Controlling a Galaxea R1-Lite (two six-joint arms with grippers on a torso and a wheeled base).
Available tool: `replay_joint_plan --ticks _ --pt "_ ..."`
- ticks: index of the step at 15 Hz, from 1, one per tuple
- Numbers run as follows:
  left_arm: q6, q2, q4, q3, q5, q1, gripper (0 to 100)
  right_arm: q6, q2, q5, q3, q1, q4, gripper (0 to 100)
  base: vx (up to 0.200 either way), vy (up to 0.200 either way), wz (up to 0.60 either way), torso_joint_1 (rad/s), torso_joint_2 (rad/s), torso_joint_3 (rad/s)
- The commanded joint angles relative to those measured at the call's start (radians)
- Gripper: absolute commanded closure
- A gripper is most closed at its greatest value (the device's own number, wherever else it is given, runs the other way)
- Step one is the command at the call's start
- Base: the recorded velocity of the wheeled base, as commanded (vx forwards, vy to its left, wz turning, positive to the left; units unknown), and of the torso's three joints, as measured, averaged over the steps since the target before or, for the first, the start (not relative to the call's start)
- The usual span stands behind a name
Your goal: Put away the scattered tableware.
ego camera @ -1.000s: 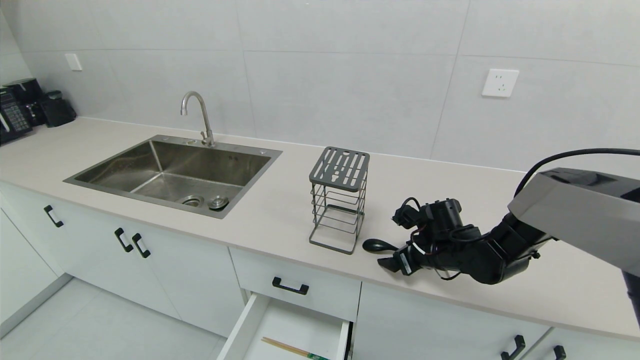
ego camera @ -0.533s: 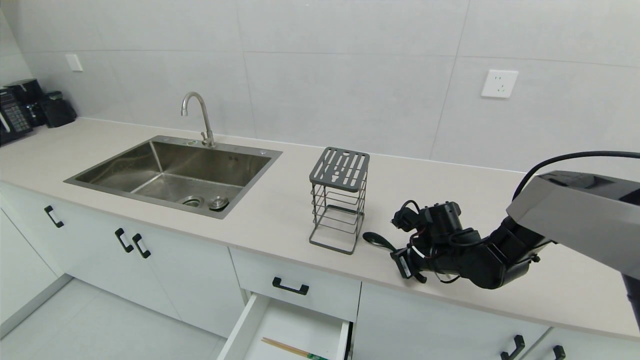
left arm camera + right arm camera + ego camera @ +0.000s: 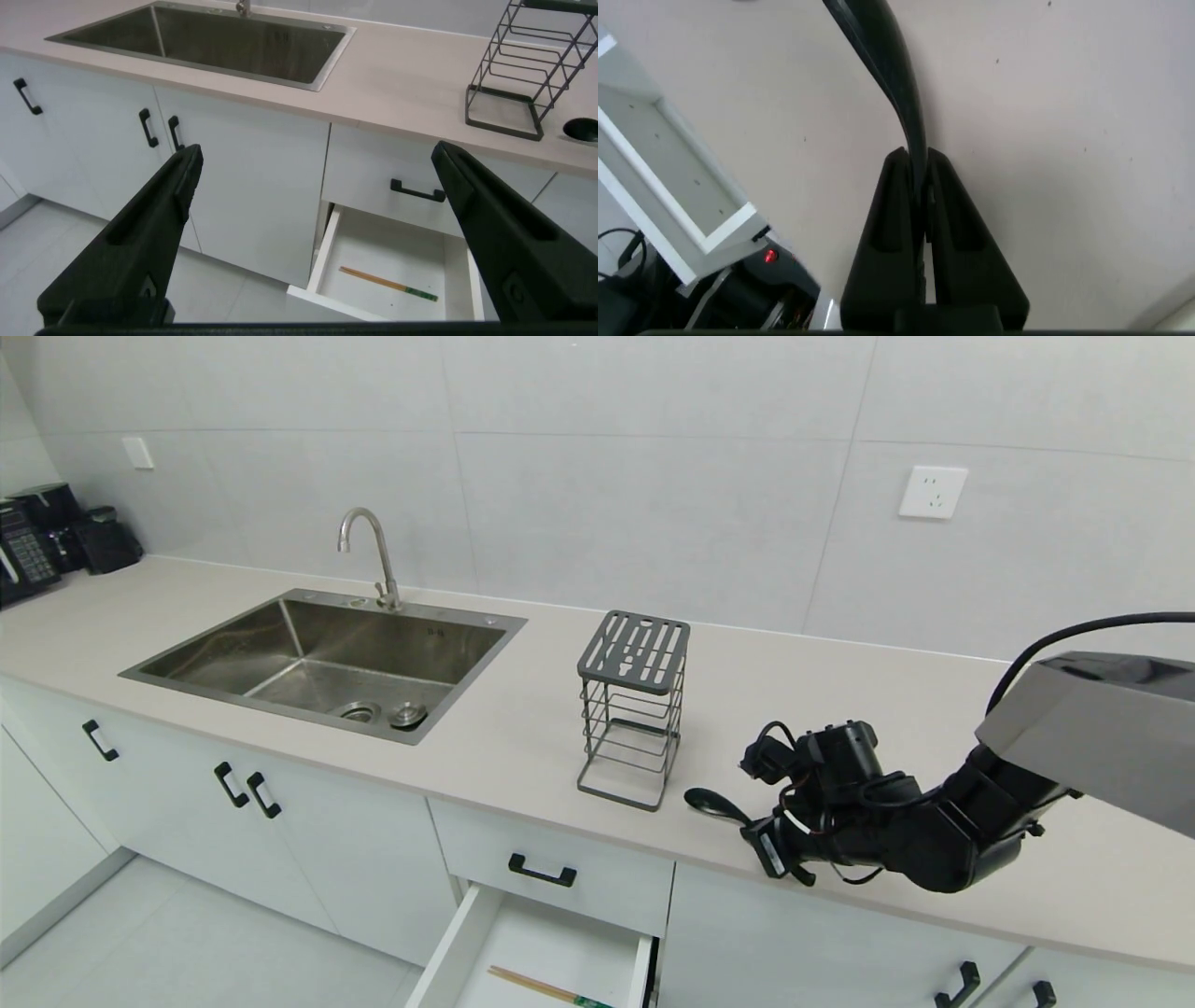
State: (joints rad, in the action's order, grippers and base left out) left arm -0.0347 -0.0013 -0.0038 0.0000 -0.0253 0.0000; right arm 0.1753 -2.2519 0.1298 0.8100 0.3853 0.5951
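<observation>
black spoon (image 3: 717, 805) in right pincer (image 3: 754, 828), bowl leftward

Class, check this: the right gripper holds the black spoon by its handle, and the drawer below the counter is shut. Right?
No: the drawer is open, as the head view shows. The right gripper does hold the black spoon by its handle.

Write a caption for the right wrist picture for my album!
The right pincer shut on a black spoon over the counter.
</observation>
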Motion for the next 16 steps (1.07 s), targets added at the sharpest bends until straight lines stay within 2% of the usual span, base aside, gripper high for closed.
replay_joint_plan --ticks 1,5,7,8,10,13,16 --pt "-0.001 0.001 -0.001 0.0 -0.001 0.0 0 0.007 0.109 0.002 -0.074 0.033 0.032 100 0.0 0.0 0.0 0.0 0.0 0.0" --pt "-0.001 0.001 -0.001 0.0 -0.001 0.0 0 -0.014 0.184 0.002 -0.155 0.21 0.037 100 0.0 0.0 0.0 0.0 0.0 0.0" --pt "-0.001 0.001 -0.001 0.0 -0.001 0.0 0 -0.062 0.206 0.001 -0.193 0.294 0.058 100 0.0 0.0 0.0 0.0 0.0 0.0" --pt "-0.001 0.001 -0.001 0.0 -0.001 0.0 0 -0.122 0.215 -0.007 -0.201 0.372 0.075 100 0.0 0.0 0.0 0.0 0.0 0.0" --pt "-0.001 0.001 -0.001 0.0 -0.001 0.0 0 -0.171 0.229 -0.07 -0.203 0.445 0.077 100 0.0 0.0 0.0 0.0 0.0 0.0" --pt "-0.001 0.001 -0.001 0.0 -0.001 0.0 0 -0.234 0.256 -0.095 -0.201 0.498 0.077 100 0.0 0.0 0.0 0.0 0.0 0.0" --pt "-0.001 0.001 -0.001 0.0 -0.001 0.0 0 -0.281 0.267 -0.127 -0.112 0.56 0.077 100 0.0 0.0 0.0 0.0 0.0 0.0"
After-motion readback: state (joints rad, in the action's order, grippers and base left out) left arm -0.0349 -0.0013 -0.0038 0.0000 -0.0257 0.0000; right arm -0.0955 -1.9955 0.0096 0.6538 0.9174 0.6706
